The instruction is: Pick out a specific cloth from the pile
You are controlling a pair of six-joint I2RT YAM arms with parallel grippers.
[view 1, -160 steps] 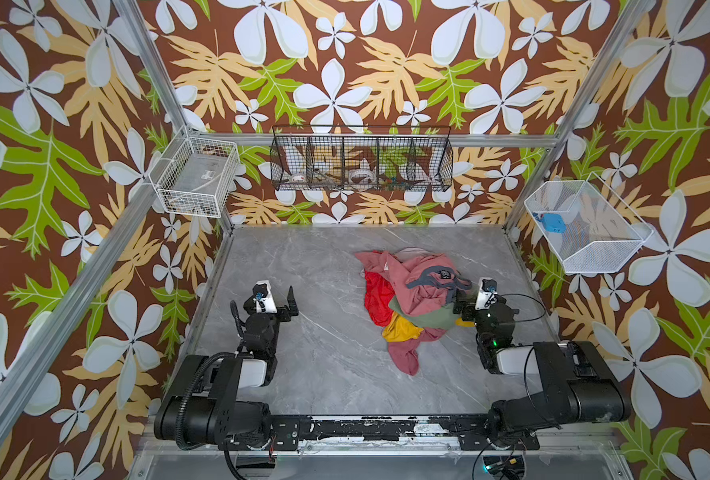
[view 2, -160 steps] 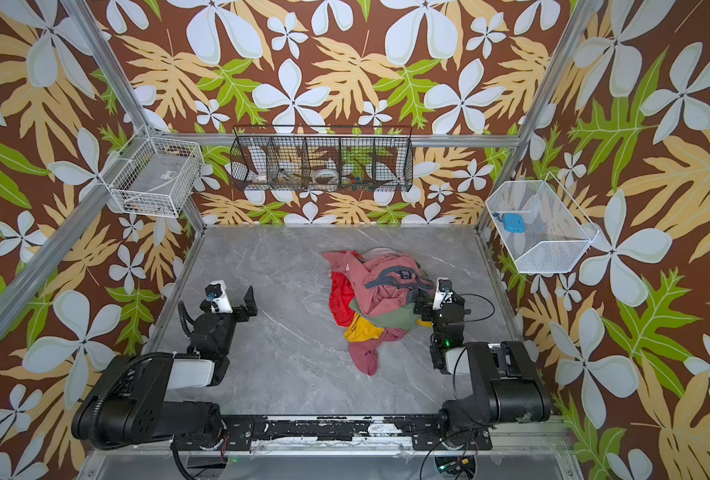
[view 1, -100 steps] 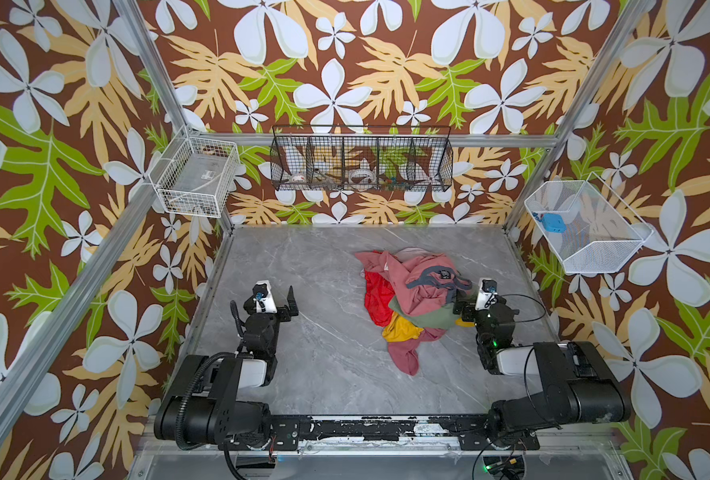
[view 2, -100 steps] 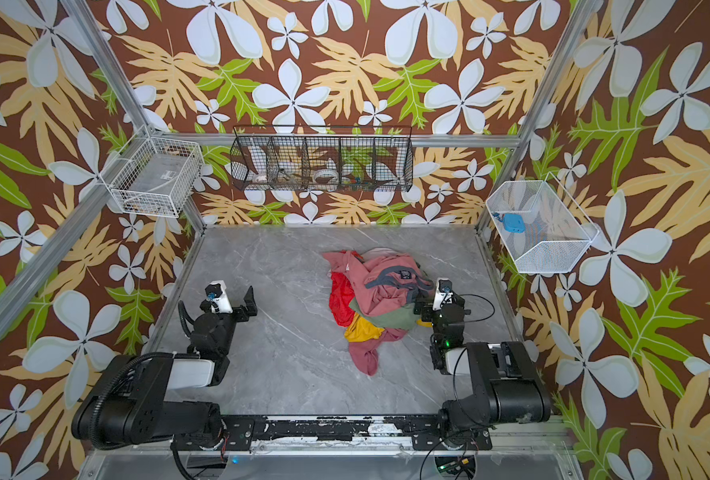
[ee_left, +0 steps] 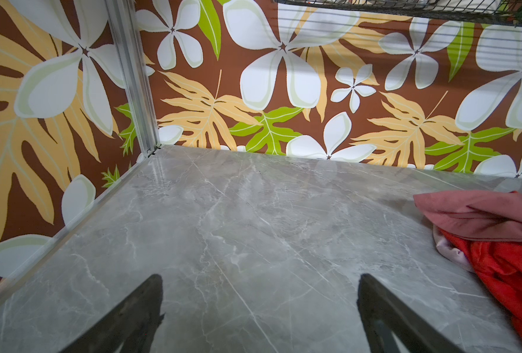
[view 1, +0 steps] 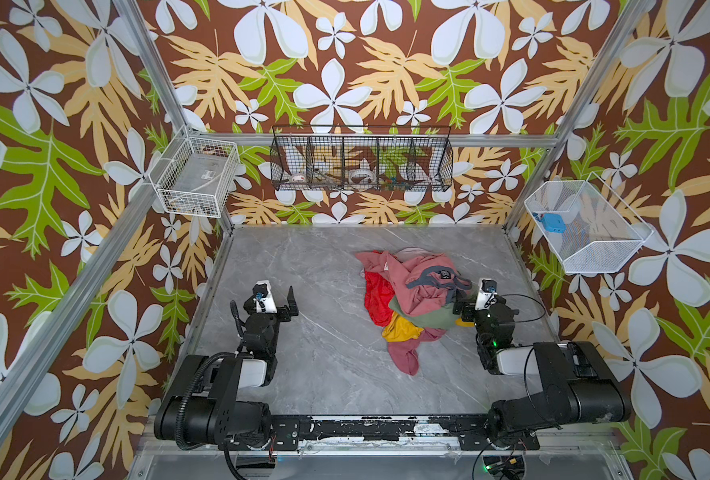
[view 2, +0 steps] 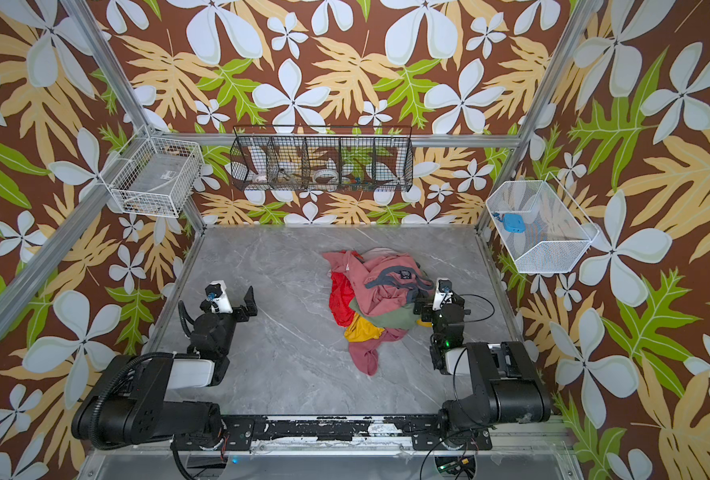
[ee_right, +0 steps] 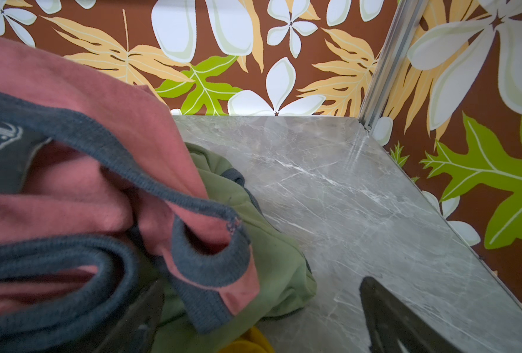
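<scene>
Right claw (view 1: 472, 302) wide open, empty, sitting right against the pile (view 1: 420, 286). Mustard cloth (view 1: 401, 331) peeking out low under the olive top (view 1: 422, 318), just inboard toward left claw (view 1: 276, 297), also open but well apart.

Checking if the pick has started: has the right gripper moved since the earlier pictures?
No. In a top view the right gripper sits at the same spot by the pile, on its right side, no nearer the right edge of the table.

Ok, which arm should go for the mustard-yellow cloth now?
Right. The right gripper sits open against the pile, with a bit of the cloth showing between its fingers under the olive garment. The left gripper is open over bare table, apart from the pile.
</scene>
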